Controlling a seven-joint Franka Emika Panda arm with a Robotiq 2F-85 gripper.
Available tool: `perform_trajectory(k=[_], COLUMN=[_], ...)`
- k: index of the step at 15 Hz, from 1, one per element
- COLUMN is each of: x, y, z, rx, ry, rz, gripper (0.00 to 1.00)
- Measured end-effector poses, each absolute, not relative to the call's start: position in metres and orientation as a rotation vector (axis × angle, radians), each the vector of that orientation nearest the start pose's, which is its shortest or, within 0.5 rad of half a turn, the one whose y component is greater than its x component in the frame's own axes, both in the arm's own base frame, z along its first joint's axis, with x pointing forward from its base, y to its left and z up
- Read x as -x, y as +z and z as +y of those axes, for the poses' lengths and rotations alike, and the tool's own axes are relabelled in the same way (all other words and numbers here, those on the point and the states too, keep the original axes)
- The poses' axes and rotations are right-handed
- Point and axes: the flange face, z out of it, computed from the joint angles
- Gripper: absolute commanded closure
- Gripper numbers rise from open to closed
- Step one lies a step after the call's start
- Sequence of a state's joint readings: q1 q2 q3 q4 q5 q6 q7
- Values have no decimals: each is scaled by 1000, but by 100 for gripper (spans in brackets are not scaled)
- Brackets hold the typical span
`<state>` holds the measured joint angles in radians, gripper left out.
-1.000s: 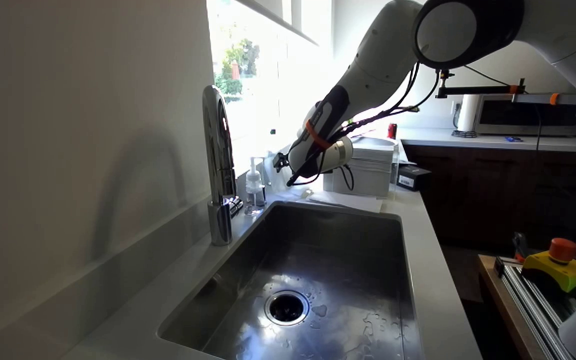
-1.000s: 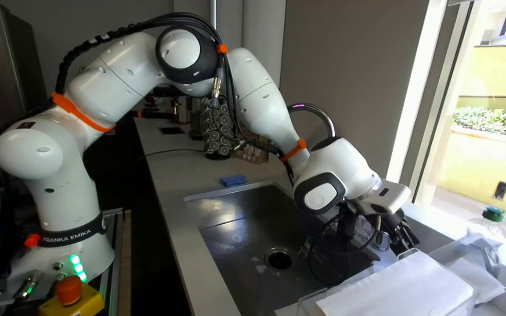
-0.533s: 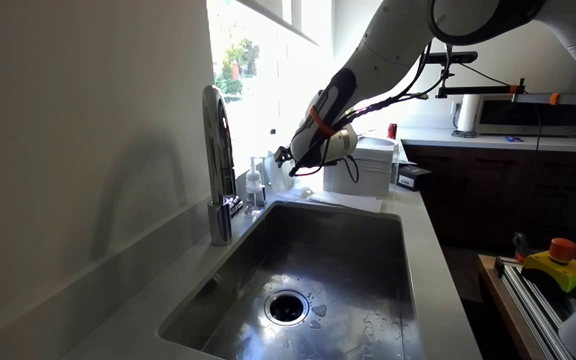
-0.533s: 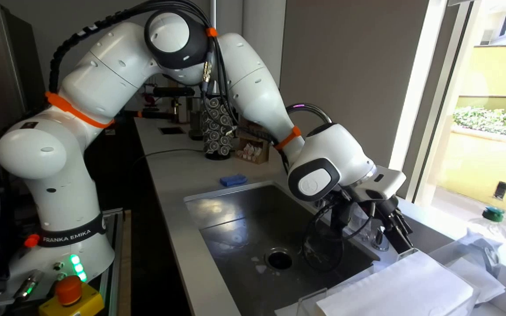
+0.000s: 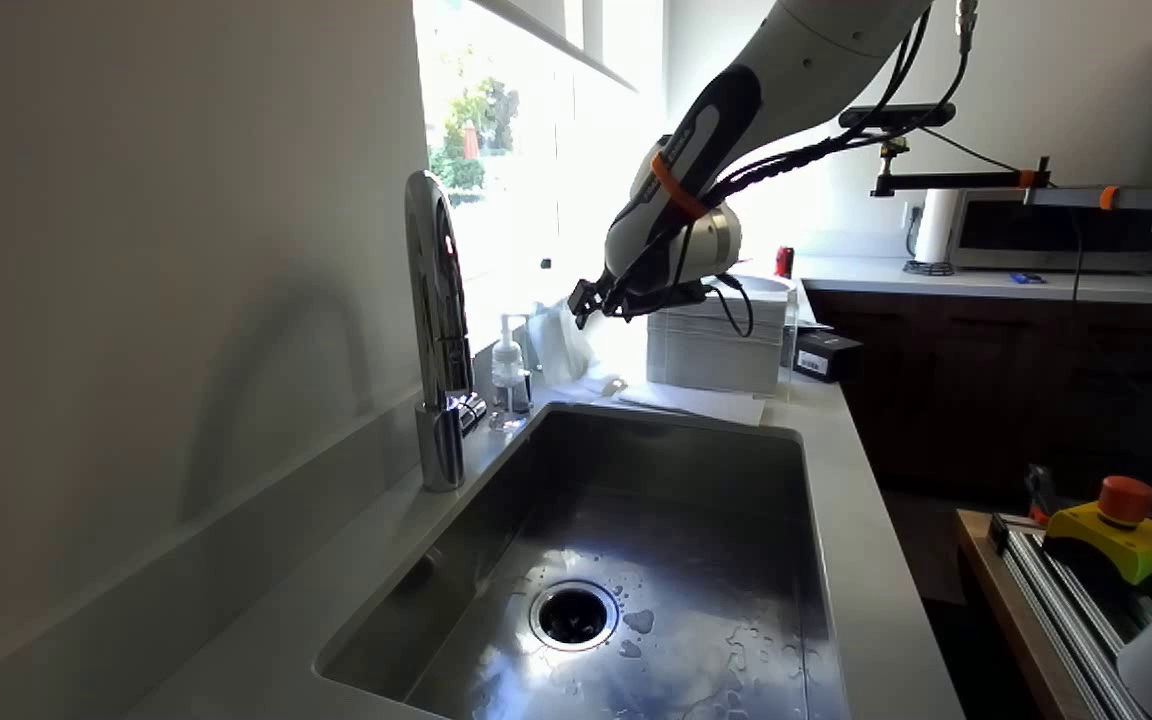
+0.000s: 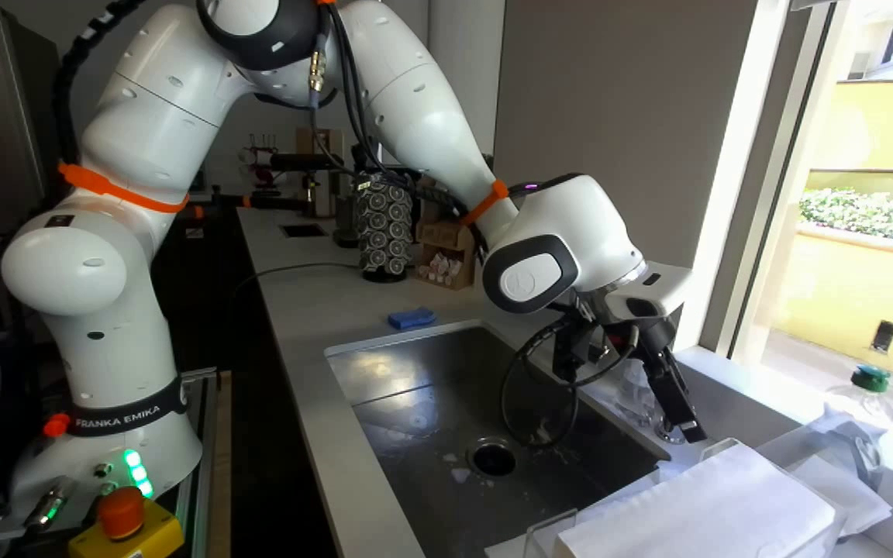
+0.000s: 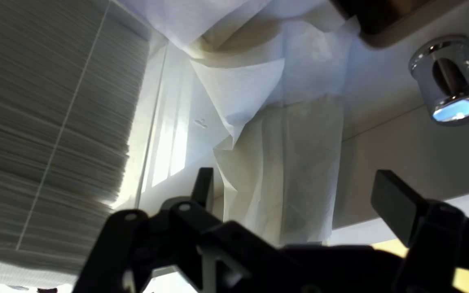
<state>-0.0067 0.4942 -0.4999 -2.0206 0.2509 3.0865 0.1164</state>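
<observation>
- The gripper (image 7: 295, 191) hangs tilted downward beside the bright window, above the counter (image 5: 871, 570); in the wrist view its two fingers (image 7: 397, 207) stand wide apart, and I see nothing gripped between them.
- Below that gap lies a crumpled white sheet (image 7: 250, 171), the thing nearest to it, one corner folded over into a point; whether it is paper or cloth, I can't tell from here.
- To one side of the sheet a stack of folded paper (image 7: 27, 122) fills a clear holder; to the other, near it, sits a shiny chrome piece (image 7: 448, 77).
- The white arm (image 6: 423, 101) arches across the steel sink (image 5: 686, 540), where water drops (image 5: 639, 621) sit around the drain (image 5: 574, 615).
- A chrome tap (image 5: 439, 310) rises at the sink's edge, with a clear pump bottle (image 5: 508, 370) near it.
- In an exterior view I notice a blue sponge (image 6: 412, 318) just beyond the sink's end, and behind it a rack of round pods (image 6: 383, 232) next to a brown box (image 6: 446, 260) of small packets.
- A green-capped bottle (image 6: 870, 378) stands by the window.
</observation>
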Motion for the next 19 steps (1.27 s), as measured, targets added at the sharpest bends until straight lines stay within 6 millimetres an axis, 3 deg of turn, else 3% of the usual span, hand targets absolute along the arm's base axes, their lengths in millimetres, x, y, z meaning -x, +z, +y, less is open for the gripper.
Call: perform_trajectory(k=[5, 11, 16, 19], x=[-538, -503, -483, -480], y=[324, 341, 337, 332], z=[-290, -251, -233, -230], rx=[3083, 3091, 3072, 3067], ry=[-791, -455, -241, -209], rz=[969, 663, 458, 401], gripper=[0, 0, 0, 0])
